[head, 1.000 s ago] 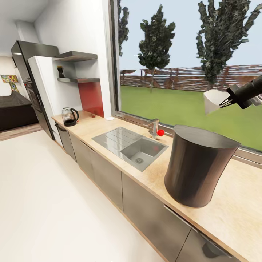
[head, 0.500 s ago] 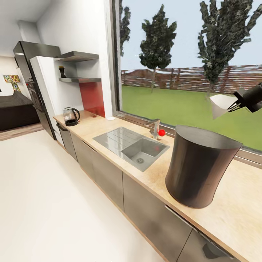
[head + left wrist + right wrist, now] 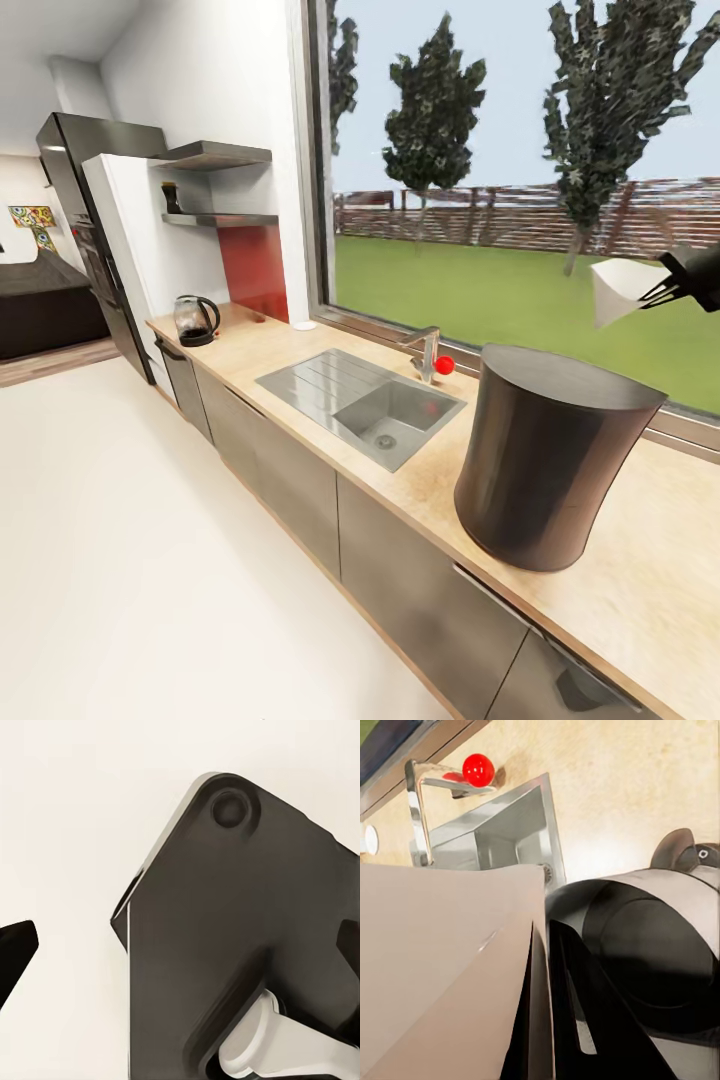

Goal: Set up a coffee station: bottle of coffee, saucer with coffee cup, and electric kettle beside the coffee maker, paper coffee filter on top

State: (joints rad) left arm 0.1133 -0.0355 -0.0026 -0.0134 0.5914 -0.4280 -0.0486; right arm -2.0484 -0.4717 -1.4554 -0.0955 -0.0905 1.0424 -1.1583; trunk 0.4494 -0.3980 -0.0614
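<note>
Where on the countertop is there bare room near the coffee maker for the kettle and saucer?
Bare wood lies between the sink and the coffee maker, and right of the maker toward the window sill. Also between kettle and sink. The tap corner is crowded.

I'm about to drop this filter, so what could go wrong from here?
1. The filter hangs beyond the coffee maker's far rim, toward the window; released now, it would probably miss the top.
2. The right end effector pinches only one edge, so the light paper could tilt or slide off.
3. The sink lies beside the coffee maker; a stray filter might land there.
</note>
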